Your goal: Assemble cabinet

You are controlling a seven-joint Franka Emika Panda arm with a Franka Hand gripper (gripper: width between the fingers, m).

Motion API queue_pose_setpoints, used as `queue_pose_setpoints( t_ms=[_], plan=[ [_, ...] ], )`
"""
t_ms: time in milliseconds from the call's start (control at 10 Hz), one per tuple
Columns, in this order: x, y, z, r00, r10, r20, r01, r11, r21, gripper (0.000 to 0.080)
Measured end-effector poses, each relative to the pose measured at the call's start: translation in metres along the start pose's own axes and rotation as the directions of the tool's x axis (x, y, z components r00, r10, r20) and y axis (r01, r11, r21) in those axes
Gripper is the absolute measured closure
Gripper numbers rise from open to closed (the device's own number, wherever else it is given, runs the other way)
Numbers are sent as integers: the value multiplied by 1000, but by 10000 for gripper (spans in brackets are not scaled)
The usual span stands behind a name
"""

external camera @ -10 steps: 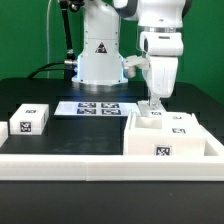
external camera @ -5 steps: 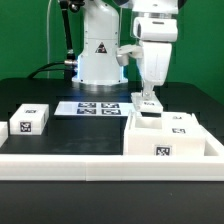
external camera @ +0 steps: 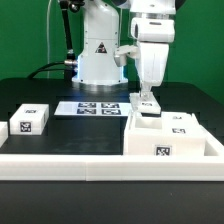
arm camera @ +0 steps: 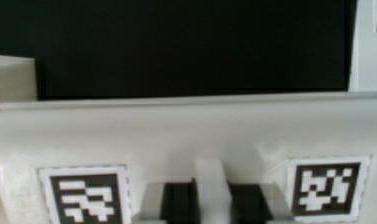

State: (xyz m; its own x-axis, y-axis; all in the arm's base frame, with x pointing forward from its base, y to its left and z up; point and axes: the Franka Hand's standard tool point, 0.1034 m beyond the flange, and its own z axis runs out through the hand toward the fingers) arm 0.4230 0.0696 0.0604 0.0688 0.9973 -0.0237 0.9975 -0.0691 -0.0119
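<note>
**Scene layout (exterior view).** The large white plastic cabinet (external camera: 172,140), marked with square black-and-white tags, rests on the black table top (external camera: 40,92) at the 4 o'clock position of the exterior view. A long white border rail (external camera: 60,162) runs across the front of the scene, from 8 o'clock toward the cabinet. A small loose white cube with a tag (external camera: 28,121) sits at 9 o'clock, well apart from the cabinet. The thin flat white marker board (external camera: 98,107) lies near the centre, in front of the white robot base (external camera: 98,55).

**End effector.** The two-finger gripper (external camera: 148,94) hangs pointing straight down, just above the rear edge of the cabinet, at 2 o'clock from the picture's centre. Its fingers are nearly together. It is not clear whether it touches the cabinet.

**Wrist view.** The cabinet (arm camera: 185,130) fills the lower half of the picture as a blurred white body. Two black-and-white tags (arm camera: 87,195) (arm camera: 323,190) are visible on its face.
</note>
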Motion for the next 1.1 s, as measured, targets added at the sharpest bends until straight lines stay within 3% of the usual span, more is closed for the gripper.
queue_pose_setpoints(
  t_ms=[400, 1100],
  plan=[
    [4, 14, 2, 1000, 20, -6, -20, 1000, -6, 729],
    [-7, 15, 5, 999, 41, -4, -41, 999, -1, 729]
  ],
)
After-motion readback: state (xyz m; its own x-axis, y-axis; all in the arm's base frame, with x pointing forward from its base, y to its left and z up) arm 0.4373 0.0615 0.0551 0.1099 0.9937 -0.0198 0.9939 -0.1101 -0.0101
